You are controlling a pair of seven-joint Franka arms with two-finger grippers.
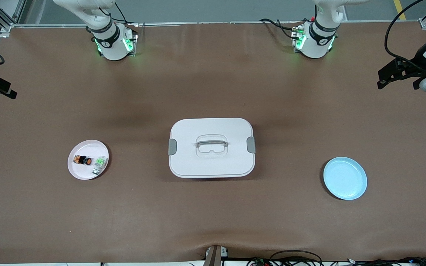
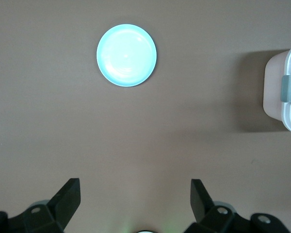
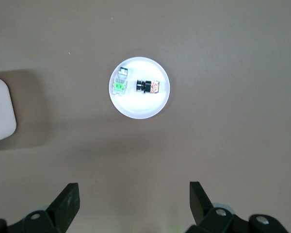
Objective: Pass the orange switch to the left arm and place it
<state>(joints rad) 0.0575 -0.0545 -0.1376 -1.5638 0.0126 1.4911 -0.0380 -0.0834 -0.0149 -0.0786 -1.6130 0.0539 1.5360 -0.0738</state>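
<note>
The orange switch (image 1: 83,160) lies on its side on a small pale pink plate (image 1: 87,146) toward the right arm's end of the table. It also shows in the right wrist view (image 3: 148,87) on the plate (image 3: 140,109). The white box (image 1: 198,125) stands shut at the table's middle, and its edge shows in both wrist views (image 2: 287,82) (image 3: 0,109). My right gripper (image 3: 133,201) is open and empty, high over bare table. My left gripper (image 2: 135,199) is open and empty, high over bare table. Both grippers show in the front view.
A small green-and-grey component (image 1: 100,164) lies on the pink plate beside the switch. An empty light blue plate (image 1: 345,178) sits toward the left arm's end and shows in the left wrist view (image 2: 126,55). My black grippers hang at the table's ends.
</note>
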